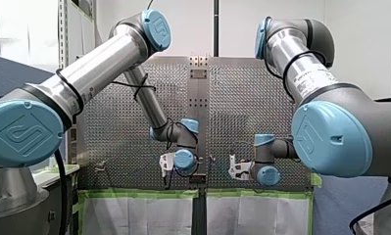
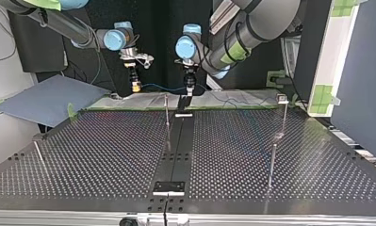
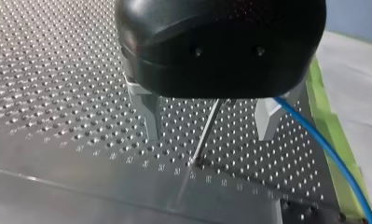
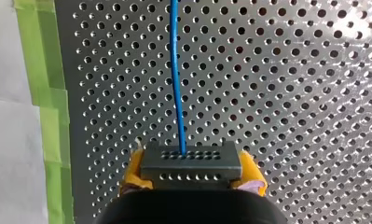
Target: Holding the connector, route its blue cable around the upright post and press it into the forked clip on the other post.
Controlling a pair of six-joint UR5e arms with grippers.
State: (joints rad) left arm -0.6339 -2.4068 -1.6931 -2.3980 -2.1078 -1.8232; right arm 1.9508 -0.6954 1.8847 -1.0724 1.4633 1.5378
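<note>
The front view looks from behind the arms (image 1: 100, 68) over the perforated table (image 1: 114, 132); the top view faces back across it, from above. Both close wrist views share the blue cable (image 4: 175, 70): ahead of my right gripper (image 4: 193, 175), beside my left gripper (image 3: 208, 135).

Blue cable (image 2: 163, 87) leads from right pincer (image 2: 135, 87).

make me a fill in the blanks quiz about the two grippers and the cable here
1. My right gripper clamps the connector between its ____ pads.
2. The cable running ahead from the connector is ____.
3. My left gripper is ____, with its metal fingers on either side of a thin upright post.

Missing words: yellow; blue; open
</note>
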